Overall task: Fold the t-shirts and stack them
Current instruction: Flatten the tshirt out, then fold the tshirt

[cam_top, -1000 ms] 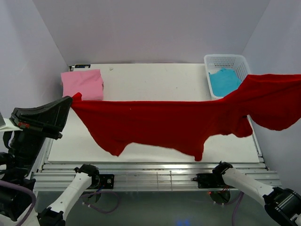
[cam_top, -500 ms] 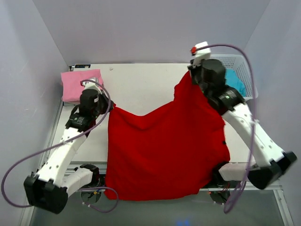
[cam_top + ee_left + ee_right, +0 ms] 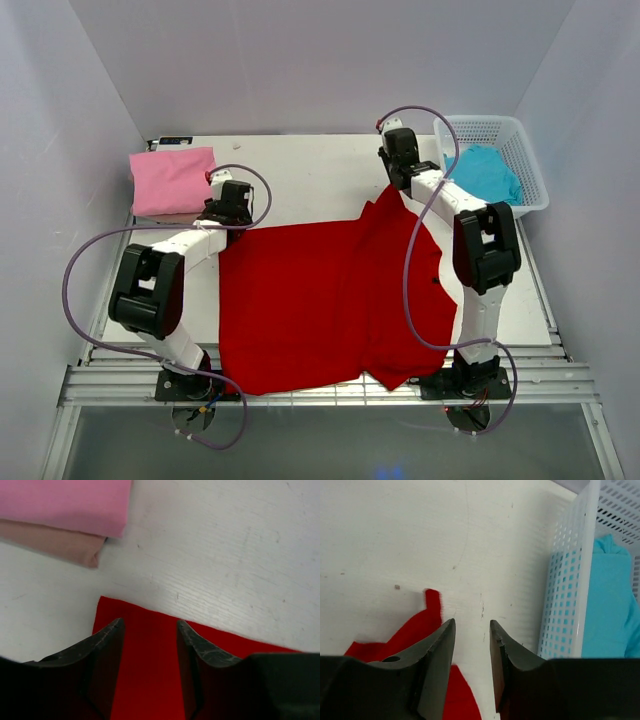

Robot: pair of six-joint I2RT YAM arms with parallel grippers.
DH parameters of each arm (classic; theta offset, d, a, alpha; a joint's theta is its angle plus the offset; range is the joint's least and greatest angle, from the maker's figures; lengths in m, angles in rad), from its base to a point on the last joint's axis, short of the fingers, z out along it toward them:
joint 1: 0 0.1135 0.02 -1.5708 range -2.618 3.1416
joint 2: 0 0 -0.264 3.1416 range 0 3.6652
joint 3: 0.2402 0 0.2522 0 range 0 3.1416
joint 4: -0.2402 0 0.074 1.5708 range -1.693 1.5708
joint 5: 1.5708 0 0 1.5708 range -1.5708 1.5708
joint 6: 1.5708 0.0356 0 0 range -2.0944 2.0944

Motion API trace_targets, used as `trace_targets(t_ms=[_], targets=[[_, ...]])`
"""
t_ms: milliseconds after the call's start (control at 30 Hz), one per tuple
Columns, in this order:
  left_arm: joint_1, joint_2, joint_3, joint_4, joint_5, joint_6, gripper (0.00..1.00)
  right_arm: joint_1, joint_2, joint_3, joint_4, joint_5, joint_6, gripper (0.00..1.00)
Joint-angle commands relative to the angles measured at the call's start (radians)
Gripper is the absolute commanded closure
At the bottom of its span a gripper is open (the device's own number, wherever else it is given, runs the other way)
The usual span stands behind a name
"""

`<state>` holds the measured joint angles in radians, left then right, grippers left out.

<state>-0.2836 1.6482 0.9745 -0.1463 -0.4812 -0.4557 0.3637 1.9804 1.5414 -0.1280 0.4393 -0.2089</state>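
Red t-shirt [image 3: 320, 300]: plain bright cloth, spread mostly flat mid-table [image 3: 310, 170], right side rumpled, near hem past the table's edge. Left hand [image 3: 149, 625]: fingers parted over its far-left corner, gripping nothing. Right hand [image 3: 472, 622]: parted over bare table, gripping nothing.

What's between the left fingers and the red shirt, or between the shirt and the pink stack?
Nothing visible. The left gripper hangs open right over the red shirt's far left corner, cloth showing between its fingers. Only bare table separates that corner from the pink shirt and the beige shirt beneath.
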Motion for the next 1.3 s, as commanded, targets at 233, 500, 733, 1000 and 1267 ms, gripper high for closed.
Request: trace_targets(t_ms=[233, 500, 733, 1000, 1267], targets=[[-0.078, -0.162, 0.04, 0.096, -0.119, 0.034, 0.42, -0.016, -0.07, 0.06, 0.059, 0.041, 0.015, 0.53], [-0.273, -0.01, 0.075, 0.002, -0.158, -0.001, 0.48, -0.016, -0.13, -0.096, -0.058, -0.017, 0.135, 0.54], [-0.194, -0.034, 0.004, 0.008, -0.067, 0.005, 0.41, -0.028, -0.028, -0.021, -0.096, -0.103, 0.123, 0.54], [-0.057, 0.007, 0.068, -0.008, 0.027, 0.069, 0.41, -0.057, 0.17, 0.161, -0.162, -0.163, 0.092, 0.54], [-0.026, 0.079, 0.09, -0.116, 0.001, -0.001, 0.42, -0.106, 0.216, 0.195, -0.206, -0.28, 0.092, 0.54]])
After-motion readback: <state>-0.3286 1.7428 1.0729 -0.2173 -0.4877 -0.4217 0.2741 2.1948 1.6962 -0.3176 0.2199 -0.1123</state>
